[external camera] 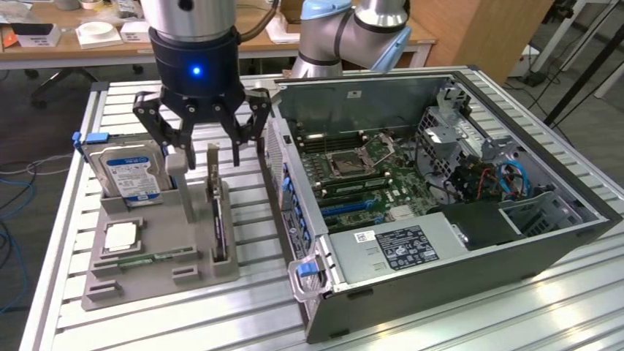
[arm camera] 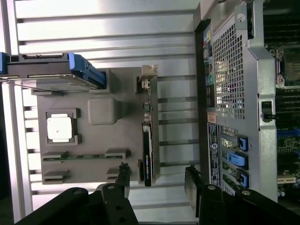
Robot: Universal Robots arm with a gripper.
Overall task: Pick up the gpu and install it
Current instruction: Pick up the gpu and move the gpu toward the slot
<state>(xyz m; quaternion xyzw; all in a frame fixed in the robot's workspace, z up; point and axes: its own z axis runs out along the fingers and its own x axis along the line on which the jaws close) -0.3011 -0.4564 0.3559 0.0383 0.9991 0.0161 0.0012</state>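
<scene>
Exterior view: the gripper [external camera: 210, 152] is held over the grey holder tray [external camera: 146, 285], with its fingers spread wide and nothing between them. The gpu [external camera: 216, 219] is seen below the fingertips. It is stood on edge in a tray slot, probably so that its upper edge is offered for a pinch from above. The hard drive [external camera: 127, 174] is parked outside the fingers, on the side away from the open computer case [external camera: 507, 256].

Wrist view: the gripper [arm camera: 157, 180] is again seen wide open and empty. The gpu [arm camera: 147, 140] is lined up within the gap, closer to one of the fingers [arm camera: 123, 178] than to the other. The wide spread is judged to be for straddling the thin card. The card is not yet gripped.
</scene>
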